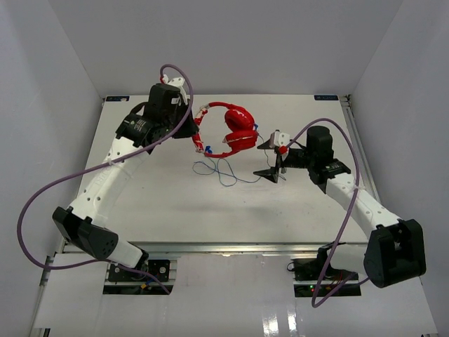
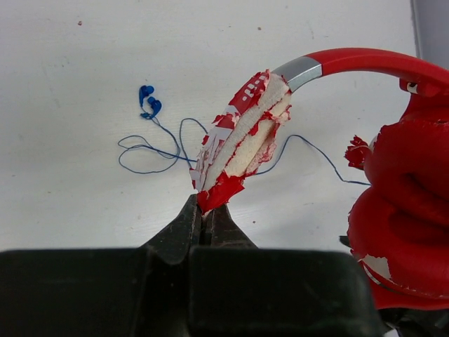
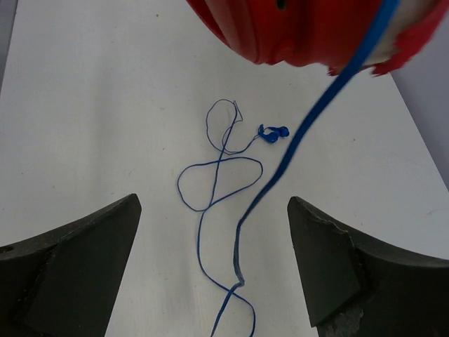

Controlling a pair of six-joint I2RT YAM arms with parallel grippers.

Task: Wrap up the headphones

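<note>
The red headphones [image 1: 237, 130] hang above the table from my left gripper [image 1: 193, 130]. In the left wrist view that gripper [image 2: 209, 210] is shut on the torn red-and-white padding of the headband [image 2: 242, 144], with the red cups [image 2: 403, 203] at the right. The thin blue cable [image 1: 221, 168] drops from a cup and lies in loops on the table, ending in the small blue earbuds [image 2: 149, 100]. My right gripper [image 1: 269, 160] is open just right of the cups. In its wrist view [image 3: 214, 239] the cable [image 3: 280, 172] hangs between its fingers, touching neither, below a cup [image 3: 302, 28]. The earbuds lie beyond.
The white table [image 1: 154, 203] sits between white walls on three sides. Purple robot cables [image 1: 42, 196] loop beside both arms. A metal rail [image 1: 231, 249] runs along the near edge.
</note>
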